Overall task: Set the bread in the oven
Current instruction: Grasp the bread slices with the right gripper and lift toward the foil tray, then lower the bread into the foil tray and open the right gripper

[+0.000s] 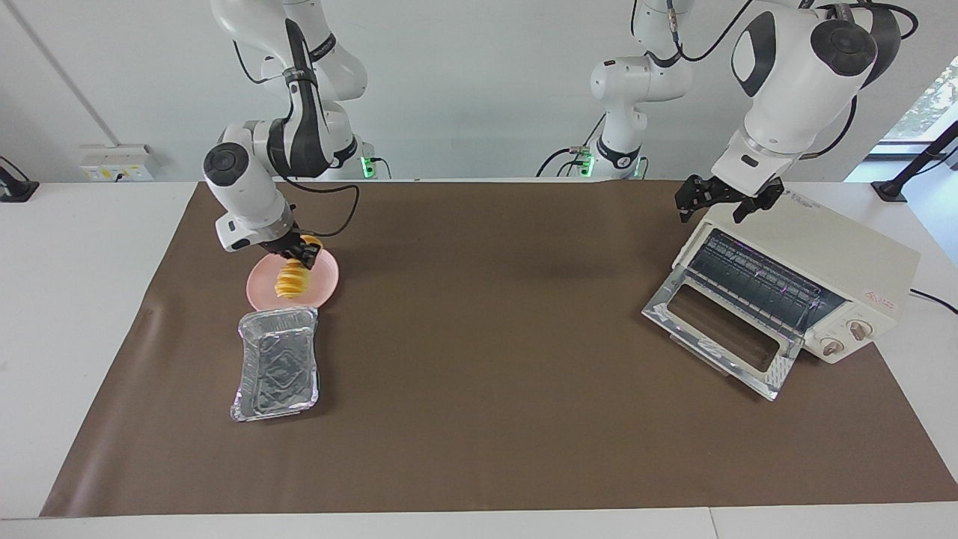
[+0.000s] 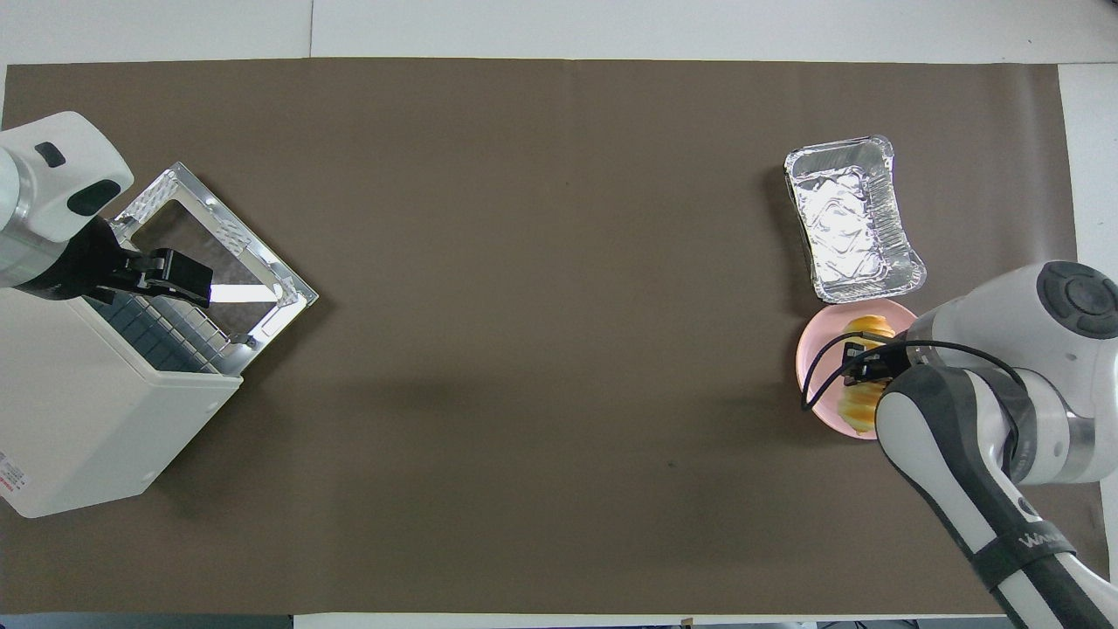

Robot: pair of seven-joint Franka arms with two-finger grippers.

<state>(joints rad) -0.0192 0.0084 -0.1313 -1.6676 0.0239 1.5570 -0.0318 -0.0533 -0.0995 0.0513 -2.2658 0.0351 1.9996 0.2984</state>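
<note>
Right gripper [image 1: 301,253] is closed on the bread [image 1: 292,281], which hangs from its fingers just over the pink plate [image 1: 325,287]; from the facing view I cannot tell if the lower end of the bread touches the plate. Beside the plate, farther from the robots, lies the foil tray [image 1: 275,365], touching or almost touching the plate's rim. Both are on the brown mat [image 1: 479,389], toward the right arm's end of the table.

Left gripper [image 1: 718,196] hovers with fingers apart over the top front edge of the oven [image 1: 838,254], at the left arm's end of the table. Below this gripper the oven door [image 1: 718,337] lies open and the wire rack [image 1: 756,284] is visible inside.
</note>
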